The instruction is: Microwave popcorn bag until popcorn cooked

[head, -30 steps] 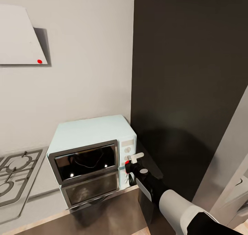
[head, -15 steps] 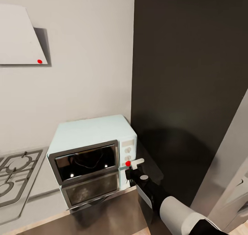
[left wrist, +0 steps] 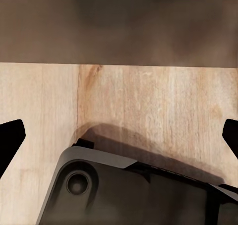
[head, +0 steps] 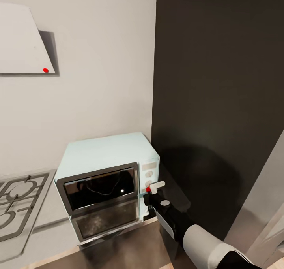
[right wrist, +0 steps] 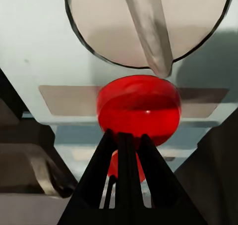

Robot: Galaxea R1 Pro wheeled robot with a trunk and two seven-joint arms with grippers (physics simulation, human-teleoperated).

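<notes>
The pale mint-blue microwave (head: pixel 106 154) stands on the grey countertop (head: pixel 55 231) against the wall, its dark glass door closed. My right gripper (head: pixel 154 189) is at the cream control panel (head: pixel 149 170). In the right wrist view the gripper (right wrist: pixel 124 136) is shut, its fingertips pressed together and touching a red round button (right wrist: pixel 139 108) just under a large round knob (right wrist: pixel 148 22). My left gripper (left wrist: pixel 119 136) hangs open over the wood floor (left wrist: pixel 148 96), nothing between its fingers. The popcorn bag and the popcorn are out of view.
A steel gas hob (head: pixel 15 205) lies left of the microwave, with a white hood (head: pixel 23 40) on the wall above. A tall dark cabinet (head: pixel 217 103) rises right beside the microwave. A steel appliance edge (head: pixel 272 205) shows at far right. The robot's base (left wrist: pixel 124 190) sits below the left gripper.
My right gripper has barely moved and is still at the red button. The head view has shifted slightly. The microwave door stays closed.
</notes>
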